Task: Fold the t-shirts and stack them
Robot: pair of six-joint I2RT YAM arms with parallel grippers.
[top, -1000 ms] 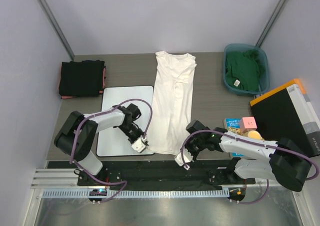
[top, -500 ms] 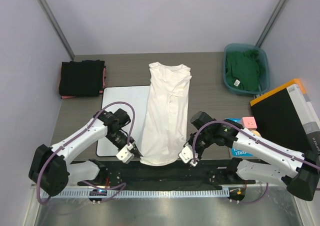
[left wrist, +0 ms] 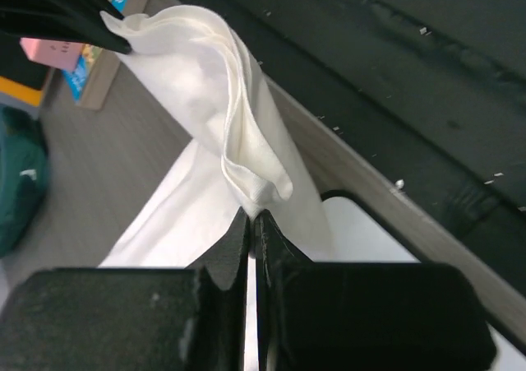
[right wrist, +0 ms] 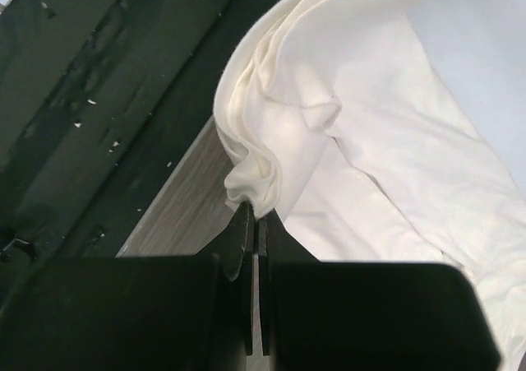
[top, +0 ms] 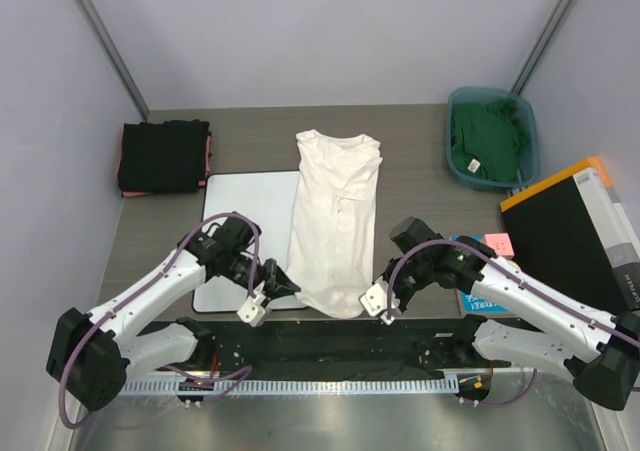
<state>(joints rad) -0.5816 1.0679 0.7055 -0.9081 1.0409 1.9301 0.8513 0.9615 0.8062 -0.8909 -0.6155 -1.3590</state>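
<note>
A white t-shirt point(top: 333, 216) lies lengthwise down the middle of the table, partly over the white board point(top: 235, 233). My left gripper point(top: 282, 288) is shut on its near left hem corner point(left wrist: 259, 192), lifted off the table. On the other side, my right gripper point(top: 372, 293) is shut on the near right hem corner point(right wrist: 256, 188). The hem sags between the two grips. Black t-shirts point(top: 163, 155) sit folded at the far left with a pinkish-red one point(top: 208, 153) showing at their edge. A green t-shirt point(top: 486, 141) fills the blue bin.
The blue bin point(top: 528, 136) stands at the far right. A black and orange box point(top: 572, 226) and small colourful items point(top: 488, 248) lie by the right arm. A black strip point(top: 330, 343) runs along the table's near edge.
Both grippers have lifted the shirt's near hem higher above the table. In the last half second the hem shifted slightly and the arms drew closer.
</note>
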